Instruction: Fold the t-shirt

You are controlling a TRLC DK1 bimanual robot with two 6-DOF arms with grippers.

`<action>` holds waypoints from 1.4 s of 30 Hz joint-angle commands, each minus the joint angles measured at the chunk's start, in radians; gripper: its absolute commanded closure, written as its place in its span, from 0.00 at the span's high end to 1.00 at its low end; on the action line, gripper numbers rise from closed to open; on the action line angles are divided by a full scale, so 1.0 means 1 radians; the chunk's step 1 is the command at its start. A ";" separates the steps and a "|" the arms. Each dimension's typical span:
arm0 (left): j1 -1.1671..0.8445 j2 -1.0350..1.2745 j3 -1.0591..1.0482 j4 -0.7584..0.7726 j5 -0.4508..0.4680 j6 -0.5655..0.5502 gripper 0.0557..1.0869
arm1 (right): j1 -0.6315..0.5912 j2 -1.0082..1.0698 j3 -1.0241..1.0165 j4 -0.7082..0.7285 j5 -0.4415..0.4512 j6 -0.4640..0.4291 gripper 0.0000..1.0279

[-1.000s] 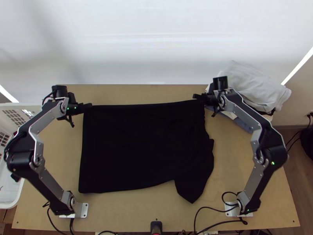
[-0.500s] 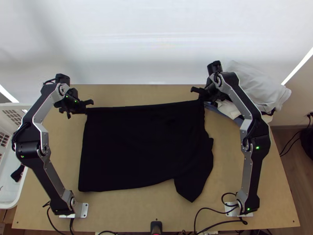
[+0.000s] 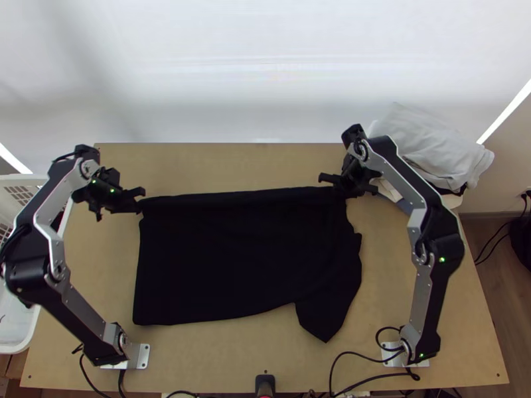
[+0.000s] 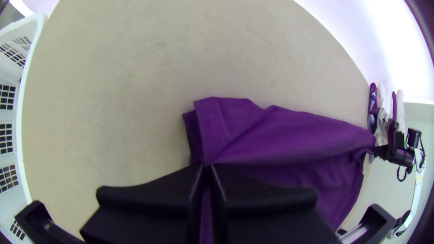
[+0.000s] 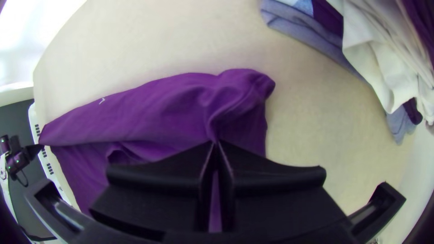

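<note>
One dark t-shirt [image 3: 242, 265] is laid broadly spread over the middle of the table [image 3: 279, 365], its far edge drawn nearly straight between the two grippers. Its outline is roughly squared on the left; on the right, a pointed flap is spread toward the table's near edge. The far left corner is clamped between the closed fingers of the left gripper [image 3: 141, 199], and the far right part is pinched by the closed fingers of the right gripper [image 3: 338, 191].

Compared with the earlier top views, the held edge has been brought nearer to the arms' bases, and both grippers have been moved with it. The near hem and the pointed flap are left almost as they were.

The shirt's whole outline is given by the top view. In the left wrist view, two overlapping layers are seen at the held corner, with creases run out from the fingertips. In the right wrist view, a rounded, bunched fold is shown beside the fingertips, and a small light mark [image 5: 102, 100] is seen on the cloth. There too, blue-grey cloth [image 5: 303, 34] is seen under white cloth [image 5: 375, 58] in the pile of clothes [image 3: 428, 142].
</note>
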 commanded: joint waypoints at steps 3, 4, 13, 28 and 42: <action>0.017 -0.100 -0.092 0.014 0.014 0.045 0.04 | -0.001 -0.114 -0.135 0.047 0.006 -0.001 0.03; 0.020 -0.110 -0.108 0.015 0.017 0.050 0.04 | -0.001 -0.126 -0.158 0.059 0.007 -0.003 0.03; -0.005 -0.206 -0.307 0.098 0.027 0.064 0.04 | 0.002 -0.223 -0.369 0.169 0.026 -0.004 0.03; -0.002 -0.508 -0.473 0.176 0.018 0.091 0.90 | -0.018 -0.462 -0.600 0.286 0.052 0.020 0.87; 0.038 -0.706 -0.370 0.054 0.015 0.104 0.91 | 0.129 -0.955 -1.004 0.113 -0.124 0.344 0.96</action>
